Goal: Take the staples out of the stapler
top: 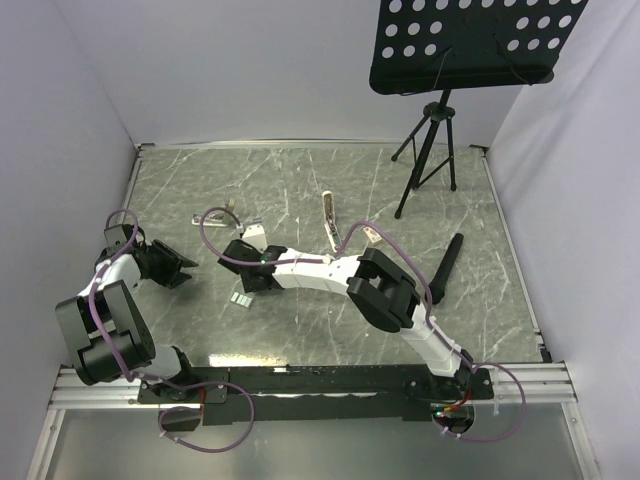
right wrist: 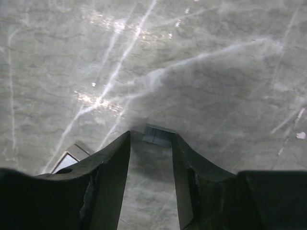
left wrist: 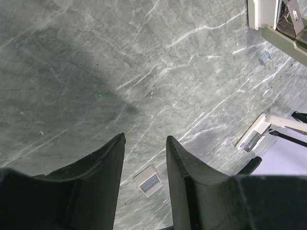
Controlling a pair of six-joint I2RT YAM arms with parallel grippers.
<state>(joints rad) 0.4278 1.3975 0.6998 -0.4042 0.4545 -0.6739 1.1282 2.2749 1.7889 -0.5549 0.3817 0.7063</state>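
Shows the stapler on the counter ahead and to the right of the left pincer, well apart, cut off by that view's upper right corner; from above, puts it just beyond the right pincer, on the far side; counts one stapler, two pincers, one grey ridged block at the right fingertips; lays the stapler's long axis roughly left to right across the counter; shows both pincers partly spread, gripping nothing.

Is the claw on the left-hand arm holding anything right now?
No, the left gripper stands open with nothing clamped in the gap, only the table showing beyond it.
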